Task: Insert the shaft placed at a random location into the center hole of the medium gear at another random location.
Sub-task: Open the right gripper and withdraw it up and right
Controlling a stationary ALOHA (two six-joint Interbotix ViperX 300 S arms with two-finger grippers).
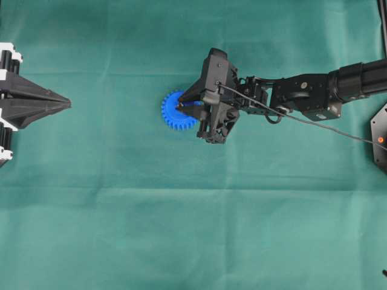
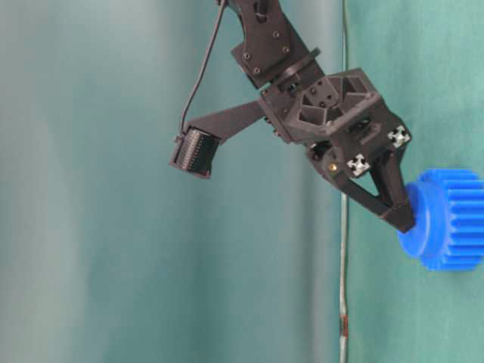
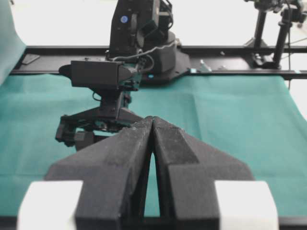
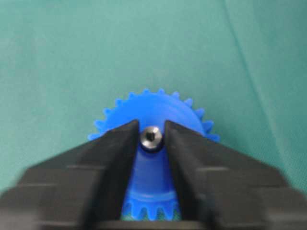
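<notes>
The blue medium gear (image 1: 174, 116) lies flat on the green cloth, left of centre, and also shows in the table-level view (image 2: 452, 219) and the right wrist view (image 4: 154, 103). The silver shaft (image 4: 151, 137) stands upright in the centre hole of the hub, with only its top end showing. My right gripper (image 1: 181, 106) (image 2: 404, 219) (image 4: 151, 130) is down on the hub, its two fingers closed close against the shaft on either side. My left gripper (image 1: 65, 104) (image 3: 152, 120) is shut and empty at the far left, well away from the gear.
The green cloth (image 1: 193, 229) covers the whole table. The right arm (image 1: 302, 93) and its cable stretch in from the right edge. A black fixture (image 1: 380, 136) sits at the right edge.
</notes>
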